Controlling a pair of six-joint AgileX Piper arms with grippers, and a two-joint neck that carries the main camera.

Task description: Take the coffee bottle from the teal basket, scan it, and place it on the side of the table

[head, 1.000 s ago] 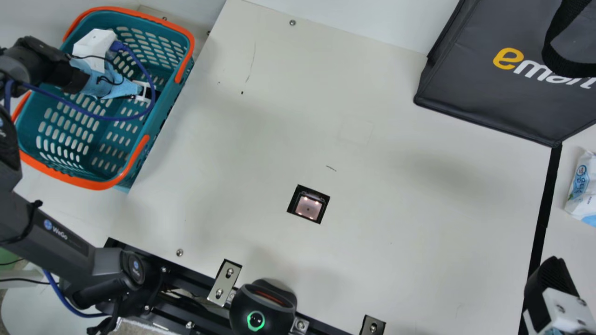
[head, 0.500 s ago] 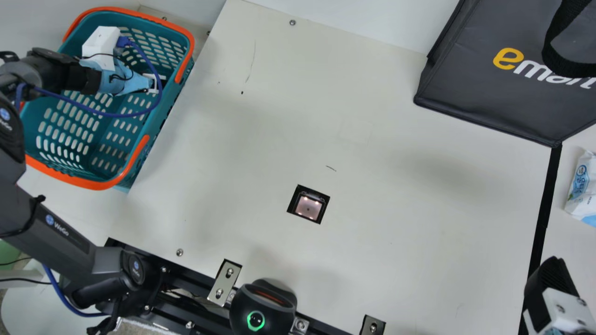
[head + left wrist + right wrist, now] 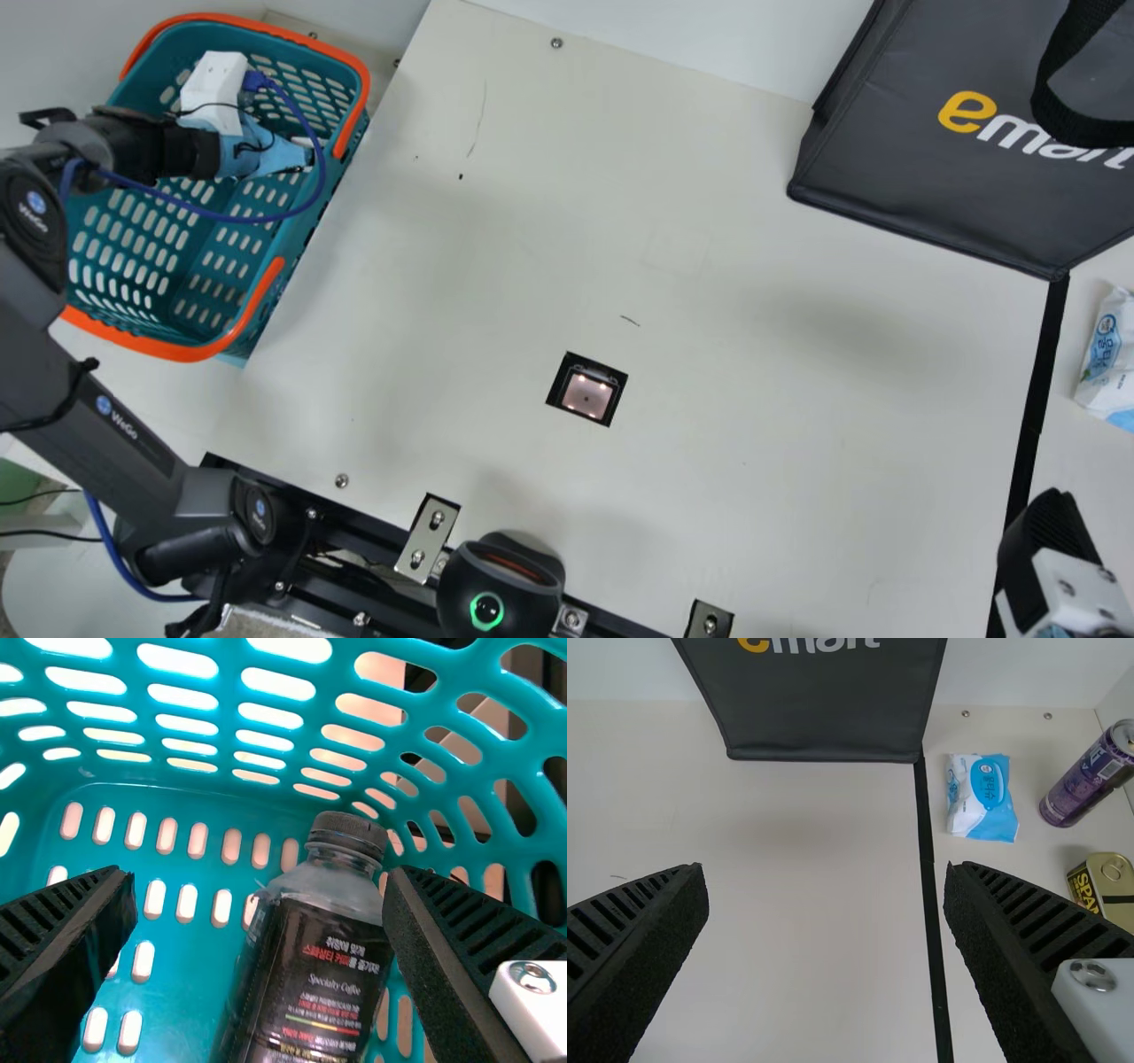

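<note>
The pale counter [image 3: 753, 372] spreads widest in the main view, with a narrow black strip [image 3: 1032, 425] running along it. My left arm [image 3: 97, 399] stretches from the near edge up to the basket. At the far side stands the dark grey bag [image 3: 939, 177] with a black strap. Next in size is the teal basket [image 3: 301, 226], edged in orange, its walls and bottom pierced with slots. My left gripper [image 3: 297, 158], wrapped in light blue behind the tips, is inside it; its jaws are released and spread, one at either side of the bottle. A blue cable [image 3: 221, 218] loops over the basket. My right gripper [image 3: 1054, 567] is near the black strip at the main view's lower right, its jaws also released and wide apart.

A rounded black device [image 3: 500, 580] with a green ring sits at the counter's near edge. The coffee bottle [image 3: 323, 948] is in the basket, with a black cap and dark label, its cap close to a slotted wall; whether it touches either jaw I cannot tell. Beyond the black strip are a purple can [image 3: 1090, 775], a blue-and-white pack of wipes [image 3: 983, 797] and a gold tin [image 3: 1106, 886]. Smallest is the lit scanner window [image 3: 587, 392], set into the counter.
</note>
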